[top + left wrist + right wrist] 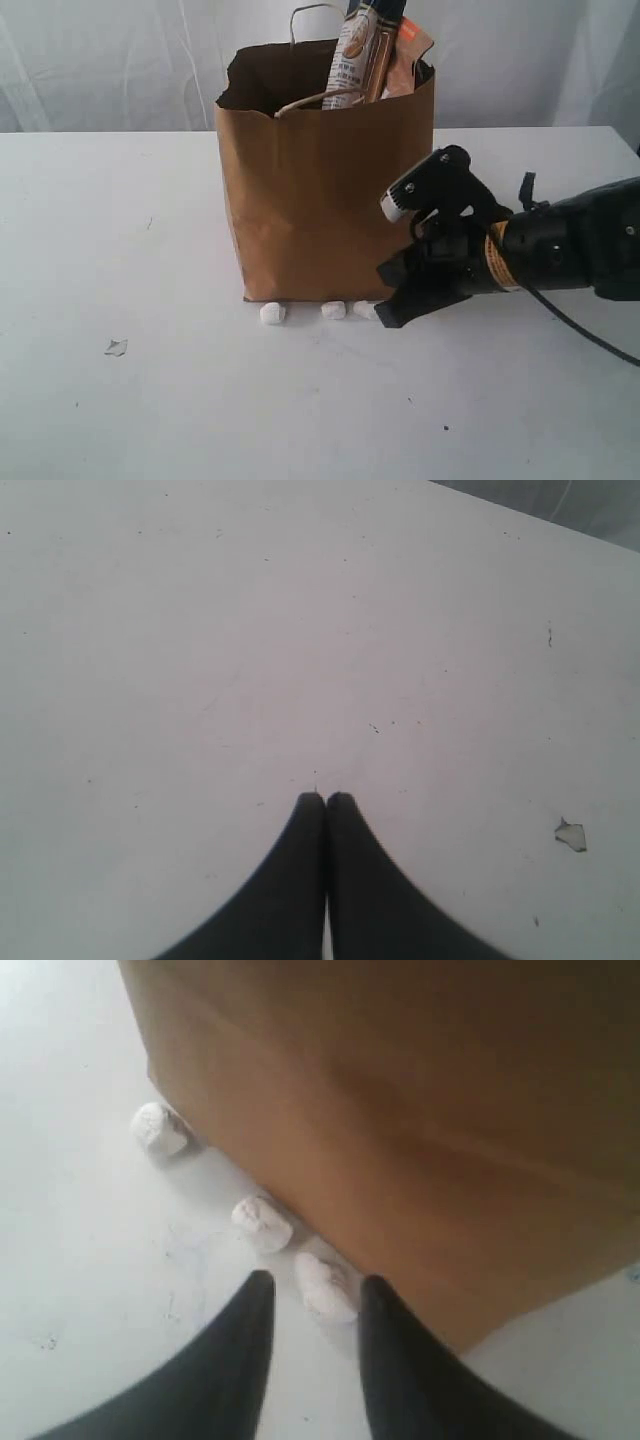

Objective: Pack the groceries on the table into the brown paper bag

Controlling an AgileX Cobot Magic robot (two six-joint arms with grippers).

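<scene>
Tall brown paper bag (320, 200) stands near the far edge of the white tabletop (100, 250); long blue-and-white pasta packet (355, 55) and orange-labelled kraft pouch (410, 50) stick out.
Right gripper (317, 1285) released, above and just short of 1 of 3 small white lumps (272, 313) at the bag's base; left gripper (326, 798) clenched above tabletop.

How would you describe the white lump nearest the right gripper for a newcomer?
Find the brown paper bag on the white table; three small white lumps lie along its bottom edge. Yours is the end lump, just ahead of the right gripper's open fingers, unlike the other two.
</scene>
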